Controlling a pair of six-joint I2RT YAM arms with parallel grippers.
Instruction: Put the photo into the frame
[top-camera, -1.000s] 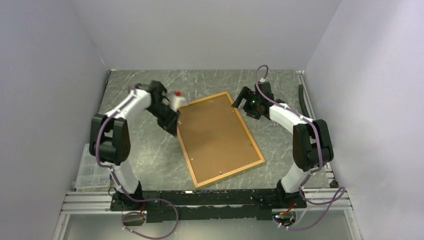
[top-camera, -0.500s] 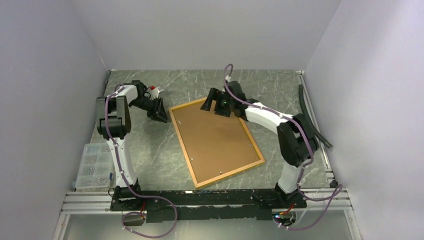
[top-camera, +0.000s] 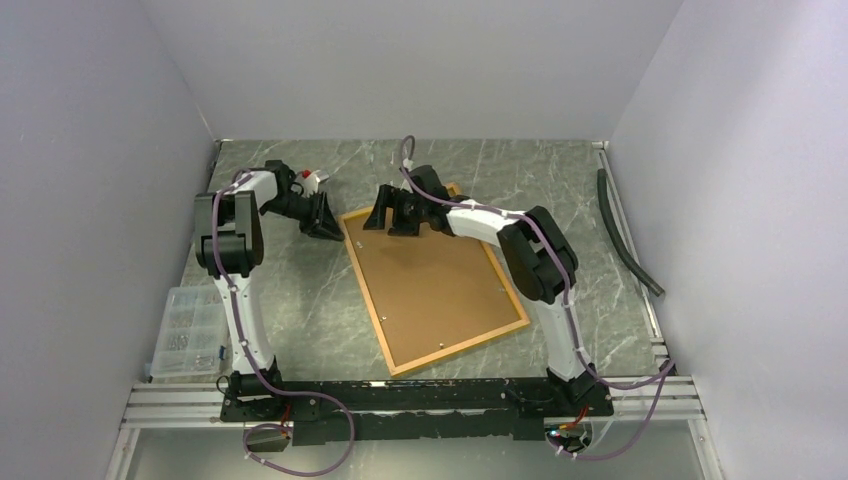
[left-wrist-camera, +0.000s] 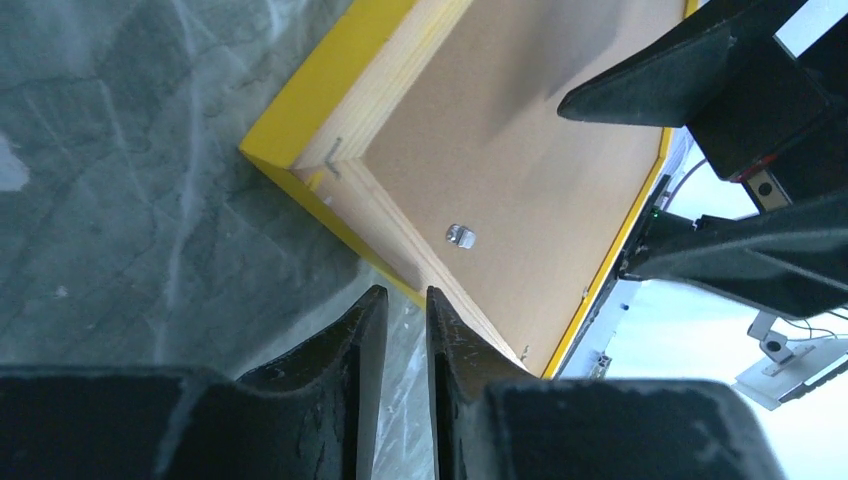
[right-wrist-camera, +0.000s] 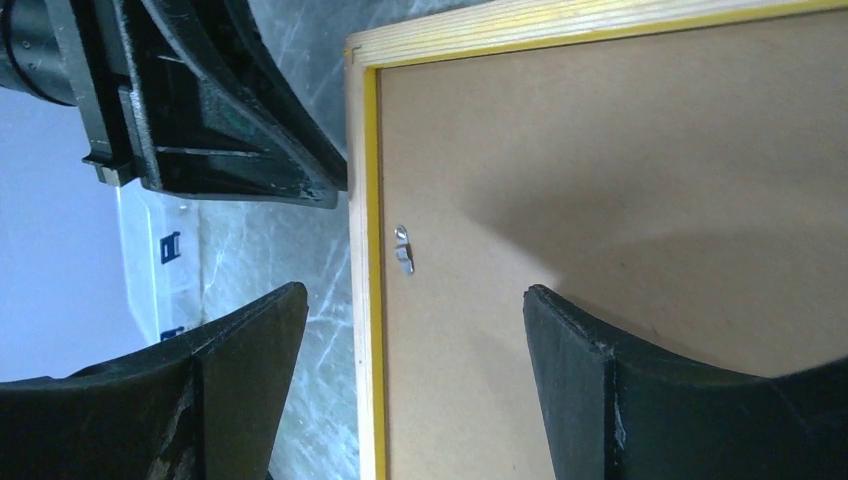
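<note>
While the frame lies back-up on the table (no photo in sight), its far-left corner sits between both arms: the right gripper, spread wide, hovers just right of the left rail; the left gripper, nearly pressed together on nothing, sits just outside it.

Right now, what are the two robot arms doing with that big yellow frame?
The frame lies face down, its brown backing board showing. The right end effector hovers wide open over the frame's far left corner. The left end effector sits beside that corner, fingers nearly together, holding nothing. No photo is visible.
</note>
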